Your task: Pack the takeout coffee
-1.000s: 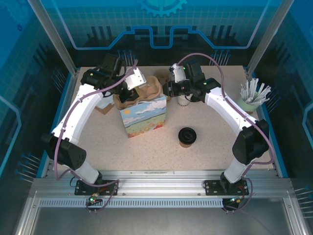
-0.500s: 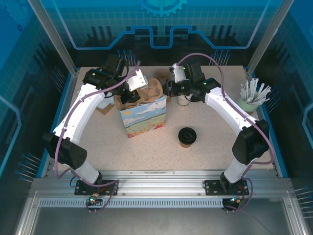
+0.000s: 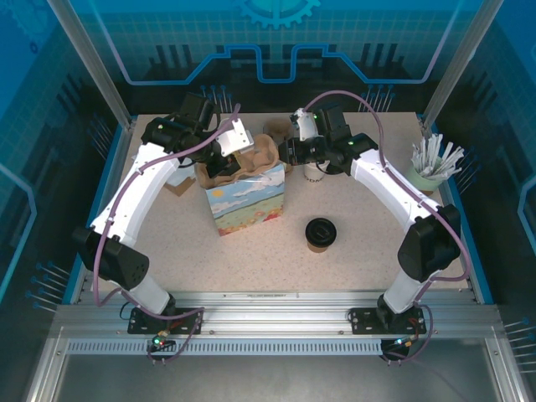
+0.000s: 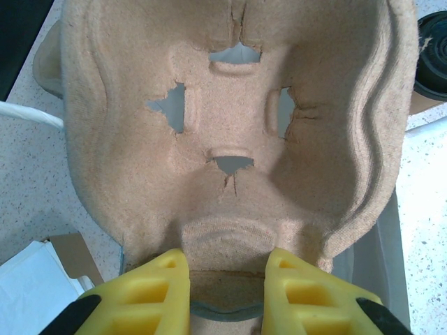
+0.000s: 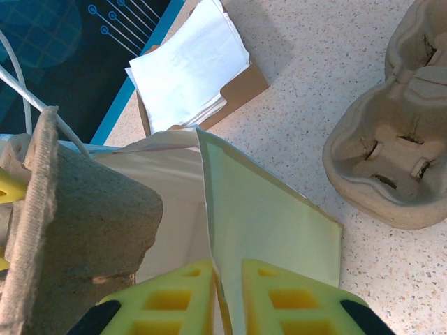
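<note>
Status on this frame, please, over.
Left end effector shut on pulp cup carrier over gift bag. Right end effector pinching bag wall. Takeout coffee on table, untouched. Carrier in bag mouth.

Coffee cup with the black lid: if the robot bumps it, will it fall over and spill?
It might tip: the coffee cup stands upright alone on the table, with nothing beside it to catch it. It probably wouldn't spill much, since the lid looks seated all round. Its brown paper side would likely dent if squeezed hard.

The bag point(image 3: 245, 201) shows blue sky and red flowers; the pulp carrier point(image 4: 230, 105) is tan, the fingers point(image 4: 157, 293) yellow.
</note>
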Available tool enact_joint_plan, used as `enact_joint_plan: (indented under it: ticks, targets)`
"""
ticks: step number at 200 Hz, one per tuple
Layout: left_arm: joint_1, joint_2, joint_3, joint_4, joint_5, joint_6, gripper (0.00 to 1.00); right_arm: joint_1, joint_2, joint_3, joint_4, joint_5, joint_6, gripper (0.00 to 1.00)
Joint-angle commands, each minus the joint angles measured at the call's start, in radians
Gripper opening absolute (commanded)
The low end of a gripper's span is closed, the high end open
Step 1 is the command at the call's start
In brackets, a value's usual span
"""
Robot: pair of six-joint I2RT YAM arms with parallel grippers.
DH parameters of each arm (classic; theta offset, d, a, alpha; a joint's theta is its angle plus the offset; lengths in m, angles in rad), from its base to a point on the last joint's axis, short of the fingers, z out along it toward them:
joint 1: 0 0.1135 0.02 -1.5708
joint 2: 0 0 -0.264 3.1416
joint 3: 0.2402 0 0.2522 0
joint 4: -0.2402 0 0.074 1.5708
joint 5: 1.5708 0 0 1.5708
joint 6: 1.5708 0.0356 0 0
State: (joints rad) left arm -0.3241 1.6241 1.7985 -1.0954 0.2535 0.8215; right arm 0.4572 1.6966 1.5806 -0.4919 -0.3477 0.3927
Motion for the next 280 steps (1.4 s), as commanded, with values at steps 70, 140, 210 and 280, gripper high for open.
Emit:
enact_joint_plan:
  ticks: [70, 140, 210, 280]
  targets:
    - [-0.01, -0.052, -0.019, -0.049, 0.077, -0.008, 0.22, 0.003, -0.031, 0.021, 0.012, 0.025, 0.011, 0.18]
    - [-0.01, -0.01, -0.021, -0.075, 0.036, -0.011, 0.22, 0.004, -0.028, 0.024, 0.012, 0.022, 0.008, 0.18]
    - [-0.001, 0.026, 0.011, -0.067, -0.015, -0.065, 0.22, 0.004, -0.036, 0.019, 0.008, 0.027, 0.002, 0.18]
    - [0.007, 0.026, 0.02, -0.038, -0.089, -0.105, 0.21, 0.005, -0.048, 0.01, 0.01, 0.031, 0.0, 0.18]
